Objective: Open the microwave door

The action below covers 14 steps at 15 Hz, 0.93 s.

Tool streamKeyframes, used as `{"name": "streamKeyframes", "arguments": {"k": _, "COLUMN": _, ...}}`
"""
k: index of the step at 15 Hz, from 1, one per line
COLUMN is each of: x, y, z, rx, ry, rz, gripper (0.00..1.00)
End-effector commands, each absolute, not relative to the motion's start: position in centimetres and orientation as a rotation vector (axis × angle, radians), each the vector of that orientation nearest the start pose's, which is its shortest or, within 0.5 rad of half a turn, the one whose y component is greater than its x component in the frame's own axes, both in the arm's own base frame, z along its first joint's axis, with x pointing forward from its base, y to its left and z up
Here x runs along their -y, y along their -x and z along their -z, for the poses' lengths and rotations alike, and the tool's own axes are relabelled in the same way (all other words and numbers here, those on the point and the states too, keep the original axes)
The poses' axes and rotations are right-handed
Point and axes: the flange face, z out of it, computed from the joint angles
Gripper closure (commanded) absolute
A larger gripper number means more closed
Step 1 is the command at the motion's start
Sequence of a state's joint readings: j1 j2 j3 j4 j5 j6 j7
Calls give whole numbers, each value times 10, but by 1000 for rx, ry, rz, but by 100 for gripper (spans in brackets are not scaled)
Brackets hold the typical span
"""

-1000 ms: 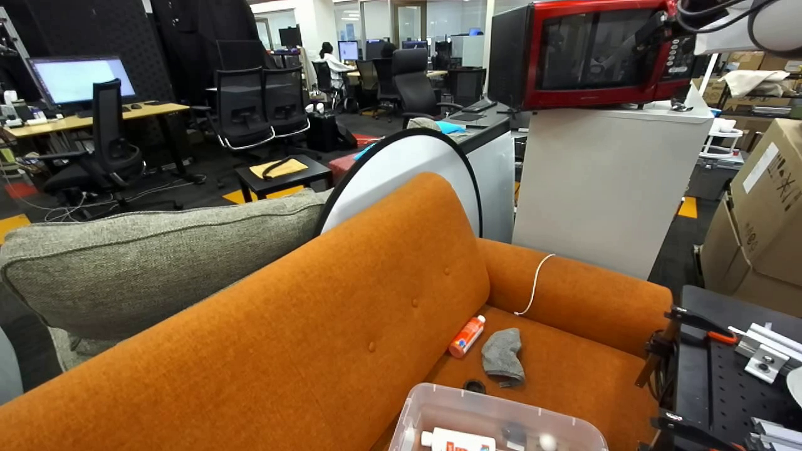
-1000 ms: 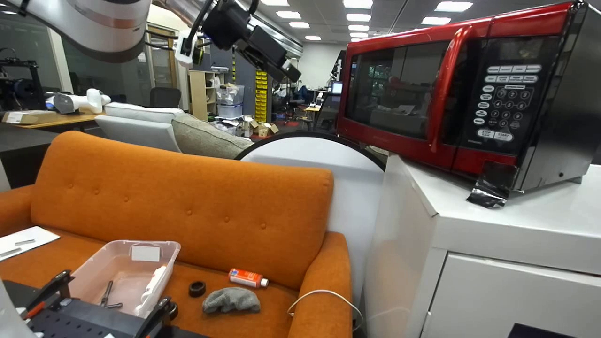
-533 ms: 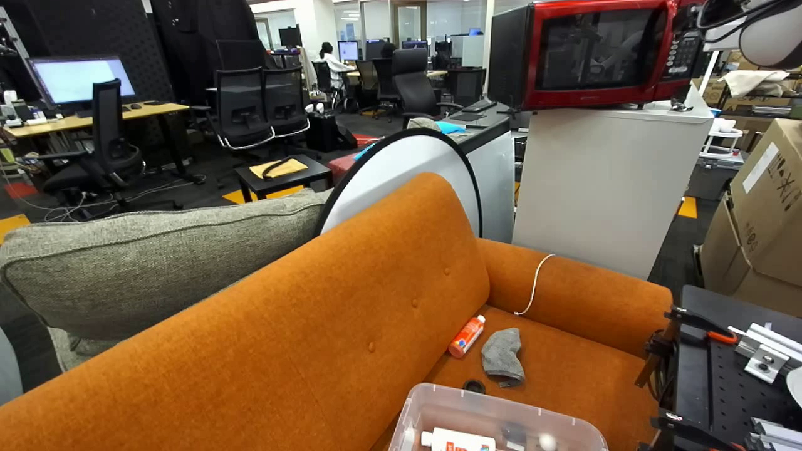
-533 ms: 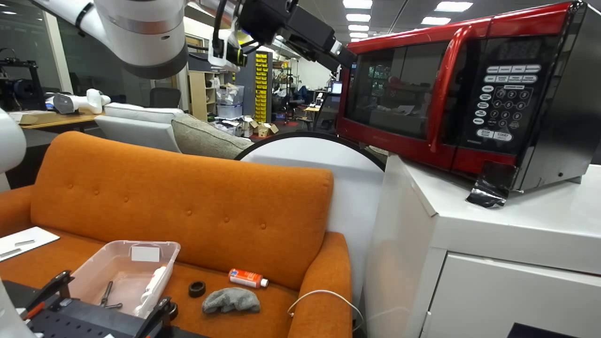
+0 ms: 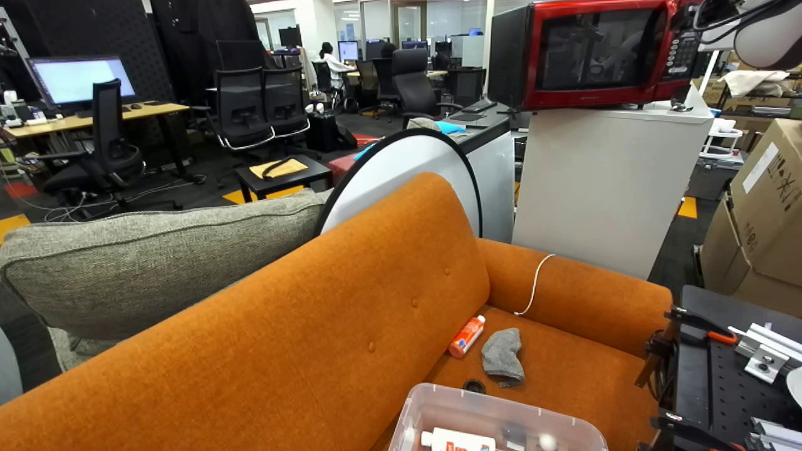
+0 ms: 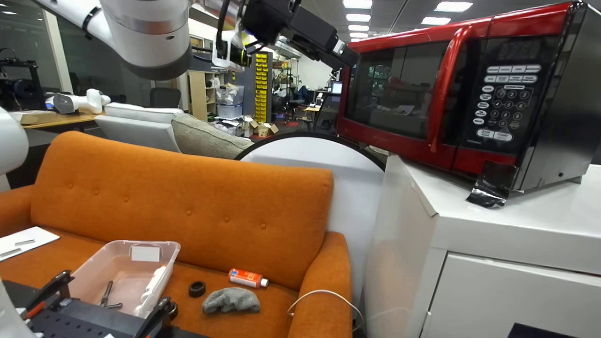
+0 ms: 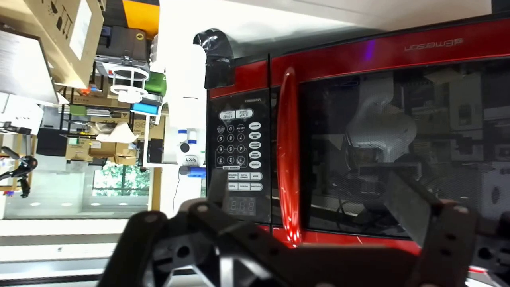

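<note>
While the pincer (image 7: 314, 197) gapes, the microwave door (image 7: 382, 139) stands closed ahead

Left to right in the wrist view: control panel (image 7: 239, 151), then the red handle (image 7: 288, 159) — showing between the fingers (image 7: 412, 211). On the sofa (image 5: 301, 326), a translucent bin (image 5: 476, 407) holds a white bottle (image 5: 460, 440), something dark (image 5: 515, 433), a white ball (image 5: 547, 442).

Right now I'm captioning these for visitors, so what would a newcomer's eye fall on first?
Probably the orange button-back sofa, spread across the lower part of both exterior views. Next, the glossy red Emerson microwave, on the white cabinet near the sofa's end, its door closed. In the wrist view, the door's red handle stands out, appearing framed by the open gripper.
</note>
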<state>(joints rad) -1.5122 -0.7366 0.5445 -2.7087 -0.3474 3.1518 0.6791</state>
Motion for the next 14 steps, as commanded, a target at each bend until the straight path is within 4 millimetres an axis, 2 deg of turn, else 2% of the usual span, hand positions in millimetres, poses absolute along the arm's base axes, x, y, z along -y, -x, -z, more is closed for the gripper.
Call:
{"name": "streamKeyframes", "arguments": {"k": 1, "x": 291, "y": -271, "z": -531, "rx": 1247, "ry": -1822, "rz": -1108, "gripper": 0}}
{"name": "streamKeyframes", "arguments": {"k": 3, "x": 295, "y": -273, "z": -529, "rx": 1266, "ry": -1819, "rz": -1102, "gripper": 0}}
{"name": "streamKeyframes", "arguments": {"k": 8, "x": 327, "y": -284, "z": -505, "rx": 1330, "ry": -1922, "rz": -1017, "gripper": 0}}
{"name": "streamKeyframes", "arguments": {"k": 11, "x": 358, "y": -287, "z": -499, "rx": 1335, "ry": -2002, "rz": -979, "gripper": 0}}
{"name": "streamKeyframes", "arguments": {"k": 14, "x": 394, "y": -285, "z": -504, "rx": 1330, "ry": -2037, "rz": -935, "gripper": 0}}
